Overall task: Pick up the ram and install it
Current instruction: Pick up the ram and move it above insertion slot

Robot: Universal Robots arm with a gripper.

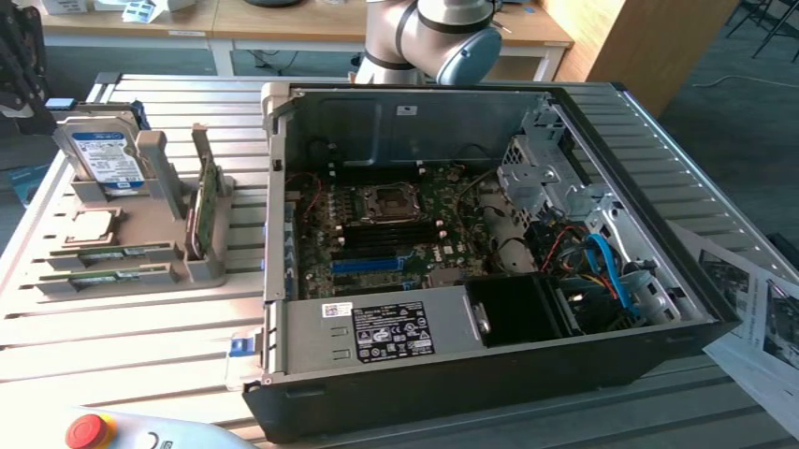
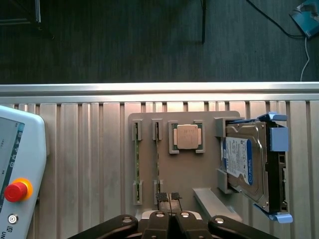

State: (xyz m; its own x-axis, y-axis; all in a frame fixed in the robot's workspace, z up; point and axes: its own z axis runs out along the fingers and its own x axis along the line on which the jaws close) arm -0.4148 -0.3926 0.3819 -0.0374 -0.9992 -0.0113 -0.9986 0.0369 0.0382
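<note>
Two ram sticks lie on edge in slots of the grey holder [image 1: 163, 234]; one ram stick [image 1: 110, 253] sits just behind the other ram stick [image 1: 100, 279]. From the wrist view they are thin green strips, one ram stick [image 2: 137, 164] beside the other ram stick [image 2: 157, 160]. My gripper [image 2: 169, 197] hangs above the holder, close to one end of the second strip. Its black fingertips [image 2: 163, 197] are pressed together and shut on nothing. The open computer case [image 1: 699, 309] shows its motherboard [image 1: 387, 234] with dark memory slots.
The holder also carries a blue-labelled hard drive [image 2: 246, 164], a silver processor [image 2: 185, 137] and a broader green card [image 1: 204, 210] on edge. A pendant with a red stop button [image 2: 15, 191] lies beside it. Papers [image 1: 762, 318] sit at the exterior view's right.
</note>
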